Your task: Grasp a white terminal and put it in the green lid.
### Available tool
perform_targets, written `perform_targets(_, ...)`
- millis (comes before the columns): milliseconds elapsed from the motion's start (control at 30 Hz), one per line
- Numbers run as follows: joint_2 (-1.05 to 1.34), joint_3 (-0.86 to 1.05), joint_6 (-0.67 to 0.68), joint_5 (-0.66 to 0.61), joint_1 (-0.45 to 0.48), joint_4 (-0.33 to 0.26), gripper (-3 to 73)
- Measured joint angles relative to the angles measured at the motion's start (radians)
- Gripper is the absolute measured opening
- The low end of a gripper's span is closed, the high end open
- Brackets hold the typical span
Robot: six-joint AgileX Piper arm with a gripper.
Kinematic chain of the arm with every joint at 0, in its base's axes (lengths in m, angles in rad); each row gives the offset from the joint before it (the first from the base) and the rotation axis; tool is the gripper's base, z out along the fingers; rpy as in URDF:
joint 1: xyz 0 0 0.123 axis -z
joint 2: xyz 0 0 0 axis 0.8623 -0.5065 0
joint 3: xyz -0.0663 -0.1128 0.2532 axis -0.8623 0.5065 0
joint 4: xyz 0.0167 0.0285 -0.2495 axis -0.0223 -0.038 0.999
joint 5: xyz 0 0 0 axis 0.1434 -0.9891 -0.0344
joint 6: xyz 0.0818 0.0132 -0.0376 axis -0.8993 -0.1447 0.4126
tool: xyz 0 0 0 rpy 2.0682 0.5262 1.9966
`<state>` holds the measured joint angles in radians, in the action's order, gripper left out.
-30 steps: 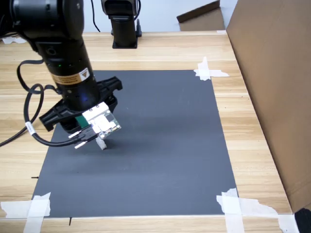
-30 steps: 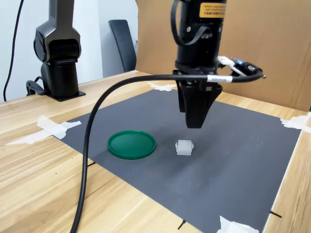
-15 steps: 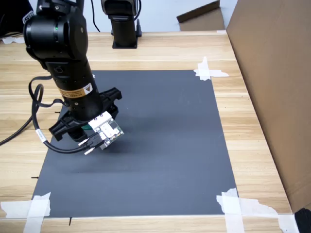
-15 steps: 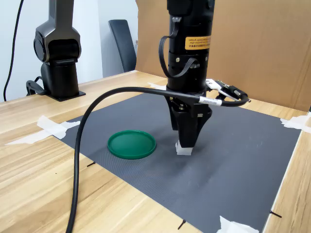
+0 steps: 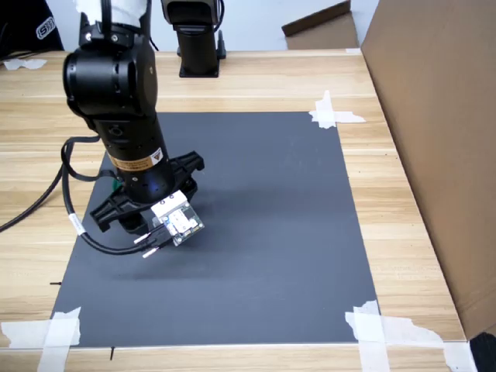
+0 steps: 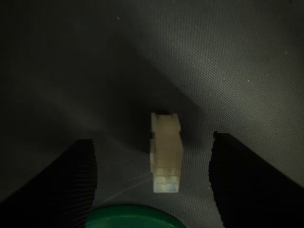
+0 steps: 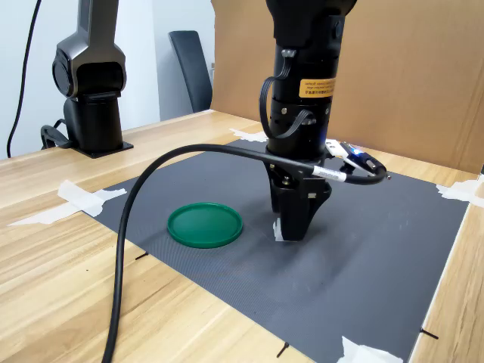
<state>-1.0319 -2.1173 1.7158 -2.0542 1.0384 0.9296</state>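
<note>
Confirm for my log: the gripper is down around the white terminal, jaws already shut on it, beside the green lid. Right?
Not quite: the wrist view shows the gripper open, each finger apart from the white terminal lying between them. It is beside the green lid.

mat (image 7: 378, 249): dark grey, matt, fine woven weave | table (image 5: 395, 194): pale wood, grain lines, smooth | white terminal (image 6: 166, 152): milky plastic, slightly translucent — dull sheen | green lid (image 7: 205, 224): smooth plastic, faint gloss | arm (image 7: 306, 76): black casing — satin, glossy cable | tape strips (image 5: 335, 115): white, papery, wrinkled | cardboard (image 5: 442, 116): brown, matt
</note>
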Motion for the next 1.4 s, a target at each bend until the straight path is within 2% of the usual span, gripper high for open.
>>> perform_targets(67,-0.006,0.0,-0.028,0.0,0.0,0.035,57.9)
perform_targets(133,-0.011,0.0,-0.04,0.0,0.0,0.045,57.0)
perform_targets(433,-0.012,0.0,-0.014,0.026,0.0,0.049,55.6)
perform_targets(833,-0.031,0.0,0.007,0.027,0.0,0.049,49.9)
perform_targets(933,-0.031,0.0,0.008,0.027,0.0,0.048,43.6)
perform_targets(967,-0.03,0.0,0.008,0.031,0.0,0.048,36.3)
perform_targets(1100,-0.015,0.0,0.008,0.038,0.0,0.043,27.1)
perform_targets(1200,0.002,0.0,0.009,0.038,0.0,0.034,15.7)
perform_targets(1233,0.009,0.0,0.009,0.026,0.0,0.029,9.7)
perform_targets(1400,0.011,0.0,0.008,-0.002,0.0,0.023,8.6)
